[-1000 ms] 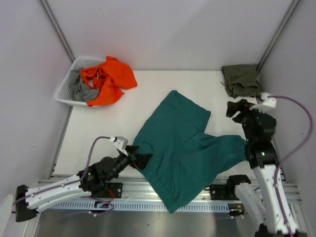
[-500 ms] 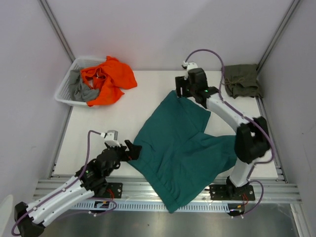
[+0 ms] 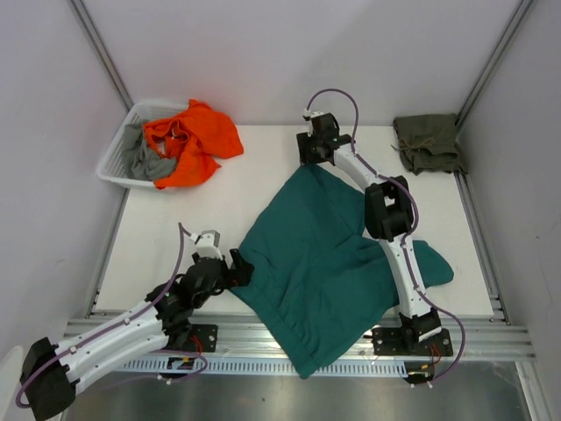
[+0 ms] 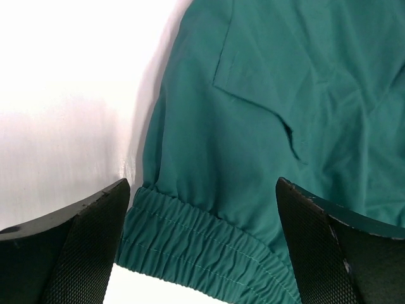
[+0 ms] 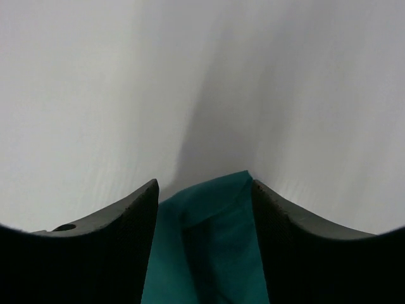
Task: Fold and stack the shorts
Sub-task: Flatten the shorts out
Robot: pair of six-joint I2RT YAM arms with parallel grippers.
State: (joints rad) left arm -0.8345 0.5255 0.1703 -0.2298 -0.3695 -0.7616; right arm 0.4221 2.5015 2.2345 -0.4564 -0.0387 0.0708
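The teal-green shorts (image 3: 329, 263) lie spread in the middle of the table, with their near part hanging over the front edge. My left gripper (image 3: 240, 268) is open at their left corner. In the left wrist view the left gripper (image 4: 202, 253) has its jaws on either side of the elastic waistband (image 4: 202, 231). My right gripper (image 3: 309, 158) is open at the far corner of the teal shorts. In the right wrist view that corner (image 5: 212, 234) lies between the right gripper's (image 5: 204, 187) spread jaws. The olive-green shorts (image 3: 428, 143) lie folded at the far right corner.
A white basket (image 3: 114, 160) stands at the far left with an orange garment (image 3: 188, 140) and a grey one (image 3: 145, 162) spilling out. Metal rails (image 3: 263, 338) run along the table's front edge. Grey walls close in the sides.
My right arm has swung from the right side across to the far corner of the teal shorts. My left gripper has shifted slightly forward onto the waistband corner. The shorts' right leg has shifted a little.
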